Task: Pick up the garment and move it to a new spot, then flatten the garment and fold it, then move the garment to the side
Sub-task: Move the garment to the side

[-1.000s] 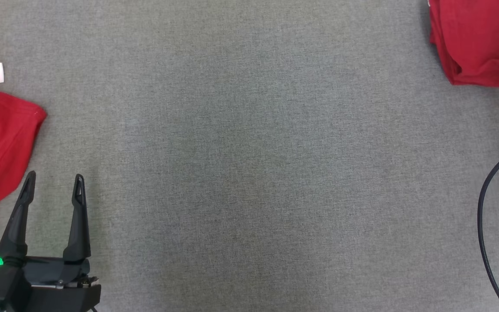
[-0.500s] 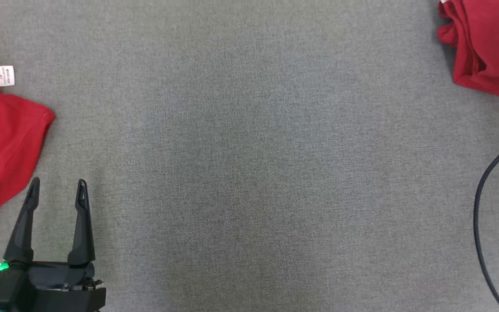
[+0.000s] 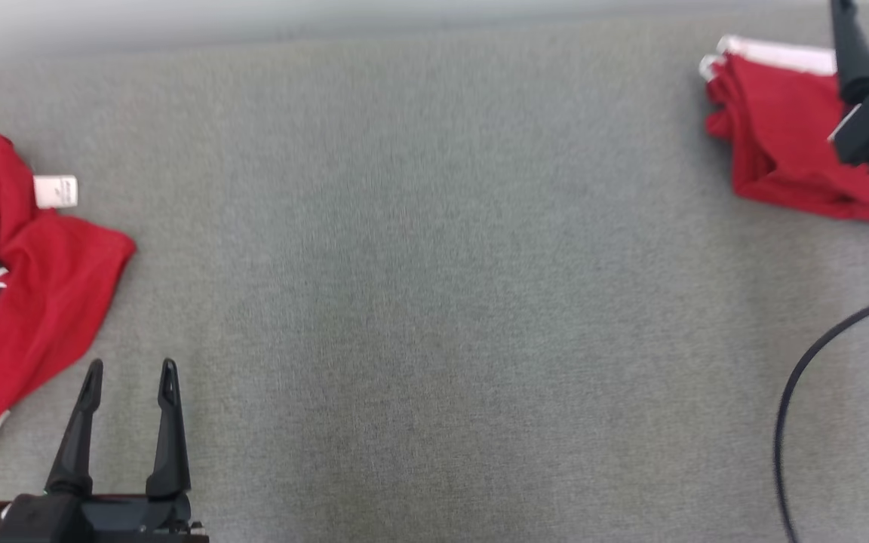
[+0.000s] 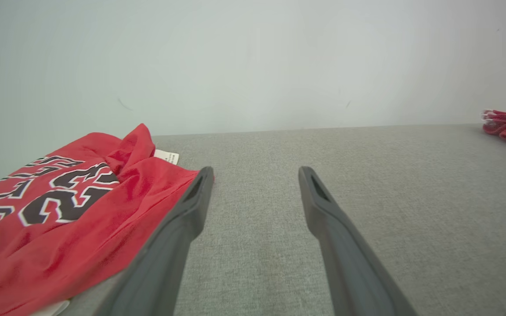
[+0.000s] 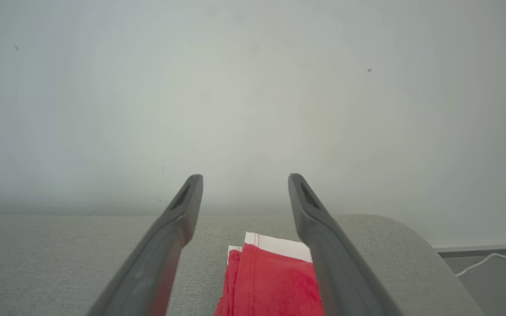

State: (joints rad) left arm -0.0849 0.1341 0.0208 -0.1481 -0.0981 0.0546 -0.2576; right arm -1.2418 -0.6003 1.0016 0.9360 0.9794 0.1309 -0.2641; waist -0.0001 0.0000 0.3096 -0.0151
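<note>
Red folded garment (image 3: pixel 785 151) is freshly released at the desk's (image 3: pixel 434 264) far right corner; the right gripper (image 5: pixel 244 181) is spread open above it, the left gripper (image 3: pixel 129 373) is held open, empty. Side placement is judged complete.

The folded garment (image 3: pixel 781 143) lies far right on the surface (image 3: pixel 434 302), another garment (image 3: pixel 42 302) far left.

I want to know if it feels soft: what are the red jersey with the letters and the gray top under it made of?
Red jersey: probably thin knit cloth with a slight sheen, since it lies in soft, loose folds. Gray surface: seems to be matte woven fabric, with a fine speckled weave showing.
</note>
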